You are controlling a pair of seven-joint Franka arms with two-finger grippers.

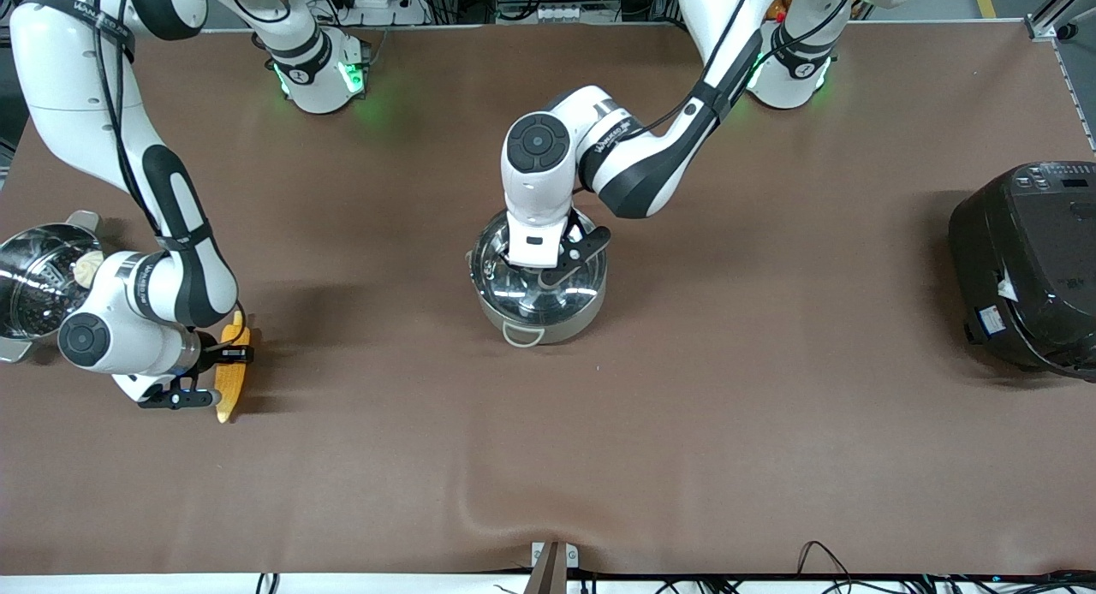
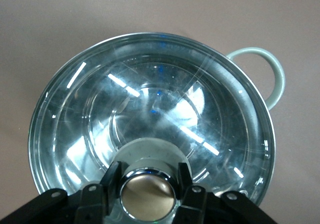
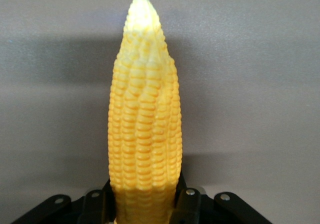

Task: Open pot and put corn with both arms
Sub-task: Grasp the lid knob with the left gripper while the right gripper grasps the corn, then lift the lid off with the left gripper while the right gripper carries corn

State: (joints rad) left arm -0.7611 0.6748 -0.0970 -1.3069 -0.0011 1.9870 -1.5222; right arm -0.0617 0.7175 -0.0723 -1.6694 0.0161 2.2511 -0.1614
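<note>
The steel pot (image 1: 561, 318) stands mid-table with its glass lid (image 1: 535, 288) on it. My left gripper (image 1: 548, 271) is down on the lid. In the left wrist view (image 2: 147, 179) its fingers (image 2: 111, 180) press both sides of the metal knob (image 2: 147, 196), with the lid (image 2: 150, 104) and a pale loop handle (image 2: 274, 74) below. The corn (image 1: 229, 380) is near the right arm's end of the table. My right gripper (image 1: 218, 367) is closing on its thick end. In the right wrist view (image 3: 145, 201) the corn (image 3: 145, 119) points its tip away, low over the cloth.
A steel steamer pot (image 1: 34, 277) with a white bun (image 1: 86, 269) stands at the right arm's end, beside my right arm. A large black rice cooker (image 1: 1027, 264) sits at the left arm's end. Brown cloth covers the table.
</note>
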